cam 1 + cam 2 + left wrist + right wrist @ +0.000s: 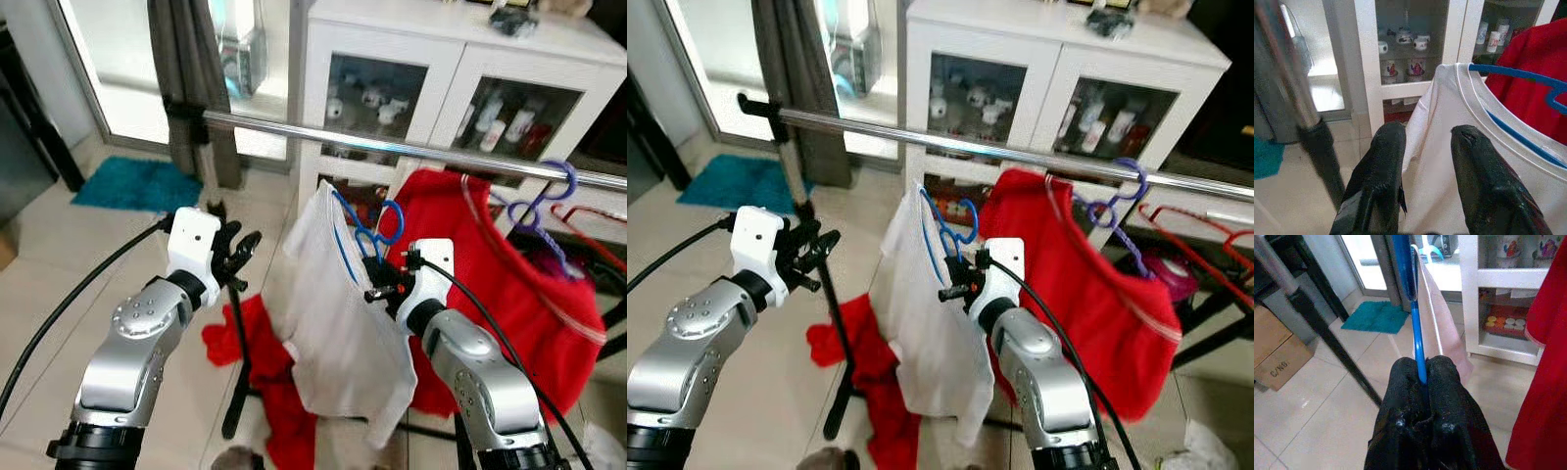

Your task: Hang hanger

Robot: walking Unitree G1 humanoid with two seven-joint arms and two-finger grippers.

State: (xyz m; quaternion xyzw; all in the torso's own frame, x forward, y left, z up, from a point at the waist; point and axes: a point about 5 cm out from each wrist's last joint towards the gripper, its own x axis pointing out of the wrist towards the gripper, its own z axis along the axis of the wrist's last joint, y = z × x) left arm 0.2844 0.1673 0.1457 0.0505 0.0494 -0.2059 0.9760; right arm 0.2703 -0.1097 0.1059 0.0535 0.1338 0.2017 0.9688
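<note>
- The right gripper (pixel 375 278) is clenched on the blue hanger (pixel 355 233), its two black fingers (pixel 1405 382) pressed together around the thin blue wire.
- That hanger carries a white shirt (pixel 338 323), which drapes down in front of the right arm, between the two arms.
- The hanger's blue hook (pixel 392 217) sits below the silver rail (pixel 392 147) and is not over it; hanger and shirt are held up in the air by the gripper alone.
- The left gripper (pixel 238 257) is raised to the left of the shirt, fingers (pixel 1378 166) spread apart and holding nothing. From its wrist, the shirt's collar and shoulder lie just beyond the fingertips, but I cannot tell whether they touch the cloth.
- The rail runs across the scene at an angle, carried at its left end by a black stand (pixel 818 255) whose post drops to the tiled floor (pixel 59 255).
- Further right on the rail, a purple hanger (pixel 544 196) hooks over it with a red garment (pixel 509 294) hanging from it, just beside the white shirt.
- More red cloth (pixel 245 343) lies heaped on the floor around the foot of the stand.
- Behind the rail stands a white cabinet (pixel 441 59) with glass doors, small cups and bottles on its shelves.
- A teal mat (pixel 137 183) lies on the floor by the dark curtain (pixel 191 88) and the bright window.
- In the right wrist view, a cardboard box (pixel 1278 357) sits on the floor off to one side.
</note>
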